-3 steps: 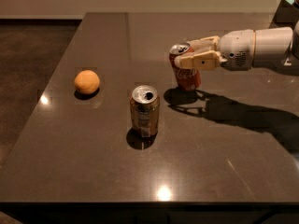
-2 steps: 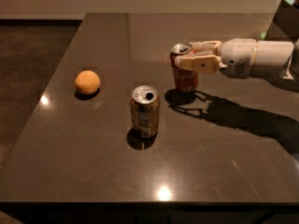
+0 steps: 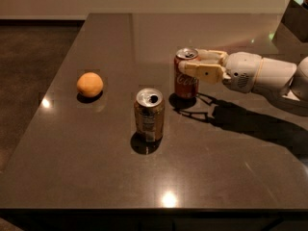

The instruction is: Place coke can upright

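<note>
The red coke can (image 3: 185, 84) stands upright on the dark table (image 3: 216, 167), right of the middle. My gripper (image 3: 190, 61) reaches in from the right at the height of the can's top. Its tan fingers (image 3: 202, 72) sit on either side of the can's upper part, one in front and one behind, and are opening. The can's base rests on the table top.
A brownish-gold can (image 3: 149, 114) stands upright, opened, just left and in front of the coke can. An orange (image 3: 90, 84) lies further left. The table's left edge drops to a dark carpeted floor. My white arm (image 3: 269, 76) spans the right side.
The coke can and the fingers have moved slightly lower. My arm behind the wrist has shifted lower and a little to the left.
</note>
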{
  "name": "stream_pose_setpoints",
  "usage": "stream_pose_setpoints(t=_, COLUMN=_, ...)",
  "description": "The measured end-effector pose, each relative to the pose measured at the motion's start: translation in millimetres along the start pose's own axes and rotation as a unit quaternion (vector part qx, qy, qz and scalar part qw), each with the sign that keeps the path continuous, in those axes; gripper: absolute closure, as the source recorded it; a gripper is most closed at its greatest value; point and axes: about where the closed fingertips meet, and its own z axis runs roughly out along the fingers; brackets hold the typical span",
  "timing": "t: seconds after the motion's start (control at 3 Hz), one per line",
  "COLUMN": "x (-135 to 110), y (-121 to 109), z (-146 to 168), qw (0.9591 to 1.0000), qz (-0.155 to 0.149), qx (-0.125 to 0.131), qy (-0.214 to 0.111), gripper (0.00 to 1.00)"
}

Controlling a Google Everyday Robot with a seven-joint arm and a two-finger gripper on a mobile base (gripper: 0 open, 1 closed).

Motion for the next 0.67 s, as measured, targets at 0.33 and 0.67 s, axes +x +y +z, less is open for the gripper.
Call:
stream_pose_setpoints(t=0.33, x=5.6, y=0.3, z=0.5, qw=0.9999, qz=0.005, qx=0.001, qy=-0.012, gripper=0.59)
stream_pose_setpoints(t=0.67, x=4.9, y=1.8, z=3.0, qw=0.9999, qz=0.004, qx=-0.001, qy=-0.011, gripper=0.35)
